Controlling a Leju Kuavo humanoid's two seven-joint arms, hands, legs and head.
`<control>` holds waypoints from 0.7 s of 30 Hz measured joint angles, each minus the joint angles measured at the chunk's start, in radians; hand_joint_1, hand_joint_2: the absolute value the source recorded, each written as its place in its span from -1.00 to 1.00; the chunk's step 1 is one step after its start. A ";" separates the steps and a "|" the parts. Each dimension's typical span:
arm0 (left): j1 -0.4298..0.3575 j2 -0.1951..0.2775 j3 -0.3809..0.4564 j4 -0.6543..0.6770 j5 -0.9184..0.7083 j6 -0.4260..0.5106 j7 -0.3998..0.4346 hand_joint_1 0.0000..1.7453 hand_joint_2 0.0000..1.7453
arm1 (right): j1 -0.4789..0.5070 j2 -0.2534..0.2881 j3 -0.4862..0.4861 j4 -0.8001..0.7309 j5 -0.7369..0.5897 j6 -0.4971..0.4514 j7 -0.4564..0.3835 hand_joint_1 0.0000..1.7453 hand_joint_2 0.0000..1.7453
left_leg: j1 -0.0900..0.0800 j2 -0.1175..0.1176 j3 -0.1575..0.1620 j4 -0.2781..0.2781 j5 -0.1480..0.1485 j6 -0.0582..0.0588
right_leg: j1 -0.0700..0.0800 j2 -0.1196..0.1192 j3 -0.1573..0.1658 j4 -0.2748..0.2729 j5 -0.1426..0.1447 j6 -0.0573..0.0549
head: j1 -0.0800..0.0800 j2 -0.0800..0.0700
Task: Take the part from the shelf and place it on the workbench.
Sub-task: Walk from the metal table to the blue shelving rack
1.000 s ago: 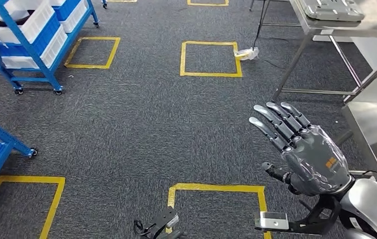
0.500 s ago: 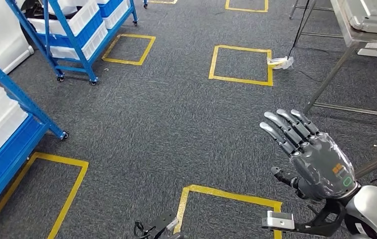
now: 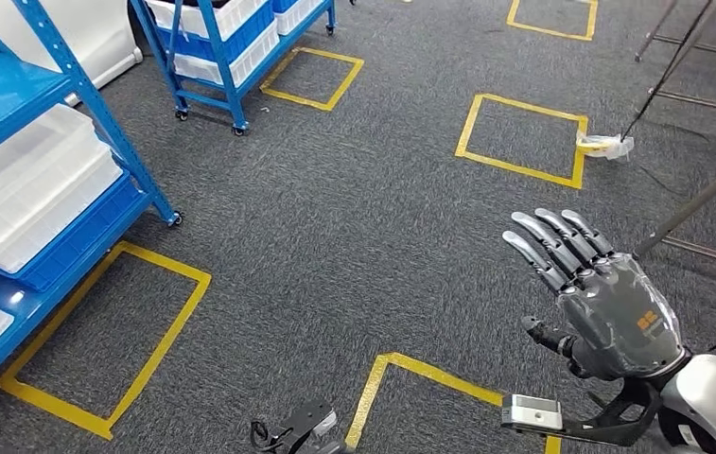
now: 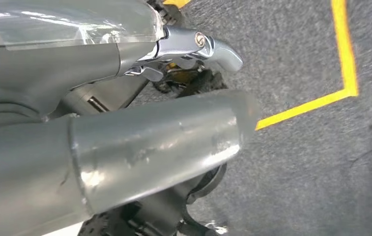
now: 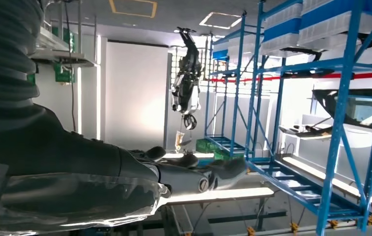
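We are early in the task: the blue shelf point(image 3: 42, 180) with its white bins point(image 3: 27, 194) fills the left of the head view, and which bin holds the part we cannot tell, so the picking, carrying and placing on the workbench are all left. Our right hand point(image 3: 600, 293) hovers well apart from the shelf, over the grey carpet point(image 3: 335, 227), fingers straight, slightly spread and holding nothing. Our left hand point(image 4: 125, 123) hangs toward the floor; its finger state we cannot tell. Compared with the earlier frames, the whole view has swung toward the shelf, which now sits much closer, while the yellow floor squares point(image 3: 524, 137) shift right along with it.
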 joint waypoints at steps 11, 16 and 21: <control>-0.011 0.007 -0.017 -0.014 0.000 0.002 0.005 -1.00 -1.00 | 0.011 -0.011 -0.016 0.008 -0.009 0.015 -0.012 -1.00 1.00 | 0.005 -0.137 -0.024 0.025 0.003 -0.026 | -0.006 0.108 0.011 -0.085 0.081 -0.007 | 0.000 0.000; -0.015 0.011 -0.026 -0.020 0.000 0.000 0.007 -1.00 -1.00 | 0.008 -0.014 -0.023 0.007 -0.013 0.015 -0.017 -1.00 1.00 | 0.003 -0.029 -0.098 0.172 -0.084 -0.047 | -0.005 0.038 0.020 -0.100 0.087 -0.037 | -0.003 0.000; -0.022 0.007 -0.030 -0.018 -0.001 -0.002 0.010 -1.00 -1.00 | 0.021 -0.015 -0.024 0.008 0.001 0.003 -0.028 -1.00 1.00 | 0.011 0.002 -0.117 0.236 -0.087 -0.052 | -0.001 -0.035 0.021 -0.099 0.083 -0.038 | -0.003 0.000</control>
